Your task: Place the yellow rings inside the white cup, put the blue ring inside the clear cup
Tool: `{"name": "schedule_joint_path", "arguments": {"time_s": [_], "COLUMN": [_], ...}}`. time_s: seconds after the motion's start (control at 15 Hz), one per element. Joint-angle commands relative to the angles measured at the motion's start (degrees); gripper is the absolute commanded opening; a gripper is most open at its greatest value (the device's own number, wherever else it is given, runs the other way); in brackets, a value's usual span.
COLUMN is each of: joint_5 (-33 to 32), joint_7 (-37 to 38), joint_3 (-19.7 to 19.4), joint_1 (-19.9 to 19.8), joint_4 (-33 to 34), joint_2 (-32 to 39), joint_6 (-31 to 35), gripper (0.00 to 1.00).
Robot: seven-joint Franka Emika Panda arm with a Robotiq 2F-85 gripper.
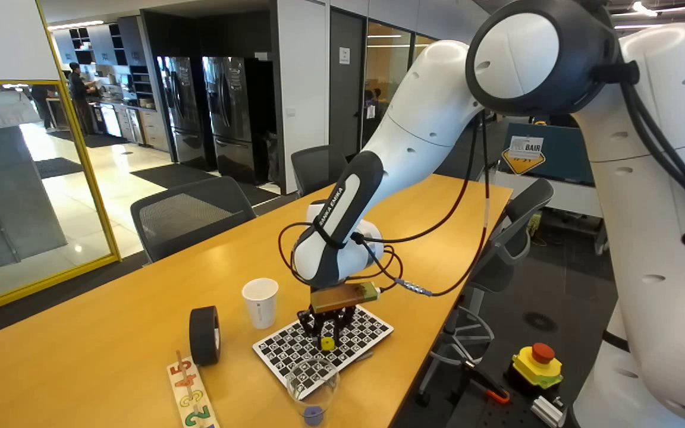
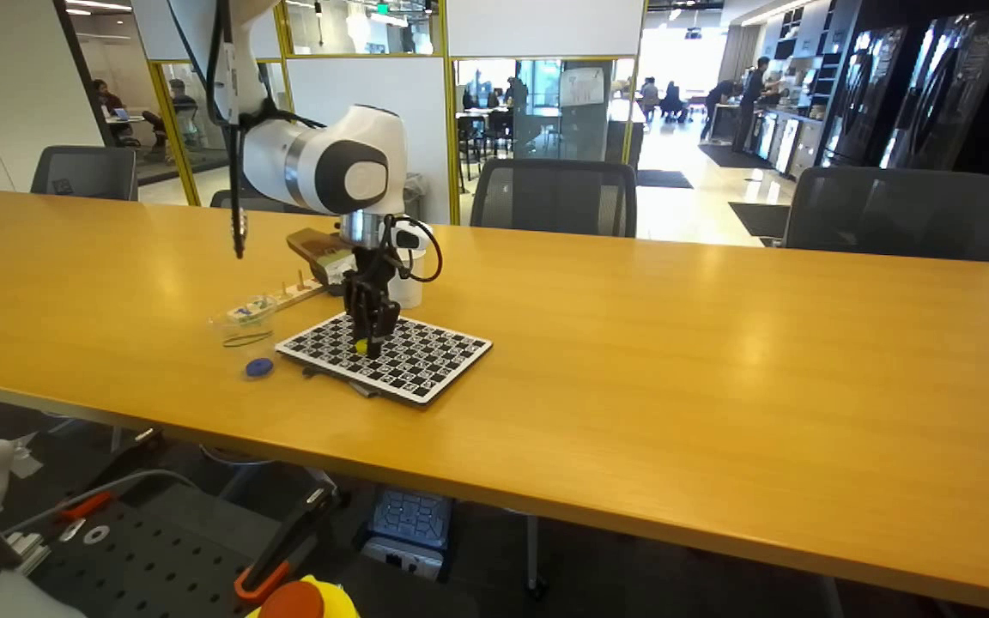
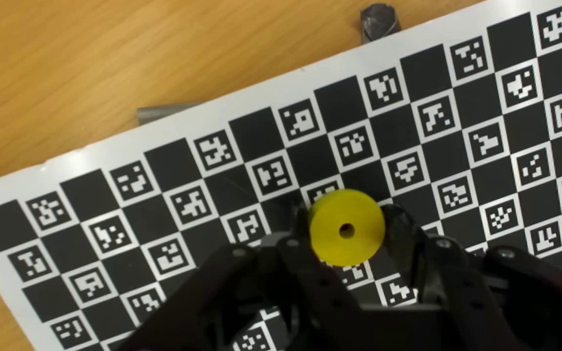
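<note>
My end effector [image 3: 347,219] is closing on a yellow ring [image 3: 344,207], one fingertip at each side, the tips not yet gripping it. The ring's holed face looks up at my wrist over the checkered board [image 1: 372,326]; whether it touches that surface, I cannot tell. Near the board's corner, the clear cup [image 1: 314,389] stands on the counter [image 2: 683,386], the blue ring [image 1: 313,415] at its bottom. The white cup [image 1: 260,304] stands upright just beside the board, its depths hidden.
</note>
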Motion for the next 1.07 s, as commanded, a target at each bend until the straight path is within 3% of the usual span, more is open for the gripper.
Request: {"name": "schedule_joint_path", "arguments": {"time_s": [0.0, 0.47, 1.0], "joint_5": [1.79, -2.76, -9.44], "joint_7": [-1.86, 0.89, 2.54], "joint_3": [0.24, -2.43, -2.86], "joint_1": [-0.27, 2.54, 5.69], "joint_4": [0.26, 1.90, 13.30], "joint_2": [0.39, -5.92, -4.77], "joint_6": [0.84, -0.19, -3.62], "gripper": [0.17, 0.17, 0.17]}}
